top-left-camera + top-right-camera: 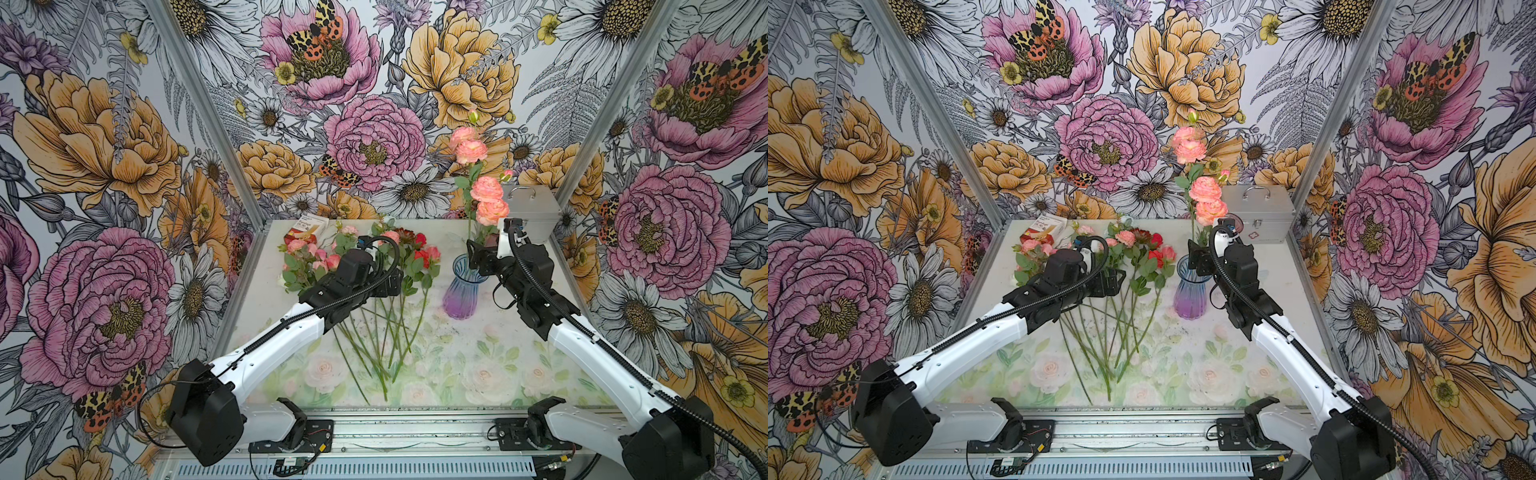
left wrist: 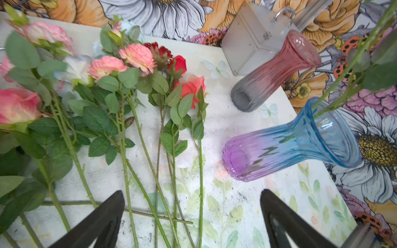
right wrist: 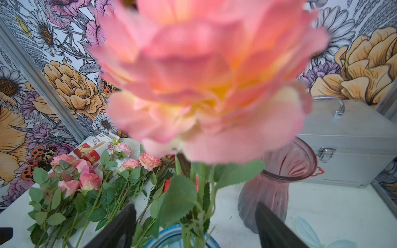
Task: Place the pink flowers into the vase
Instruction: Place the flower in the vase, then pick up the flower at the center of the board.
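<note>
Pink flowers are standing in the vase; right jaws are gaping wide around their stems, left jaws hanging open, empty.

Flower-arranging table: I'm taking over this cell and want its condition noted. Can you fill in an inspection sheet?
Surface: table, floral print, dark specks near the stems.
Job's things: blue-purple vase upright, holding pink flowers; loose pink flowers lie flat beside red blooms.
Clutter: pink-grey vase, metal case, carton.
Grippers: left gripper open over the lying stems; right gripper open, jaws either side of the stems in the vase.
Cables: black conduit along each arm; nothing snagged seen.
Surroundings: flower-print walls, metal frame posts.
</note>
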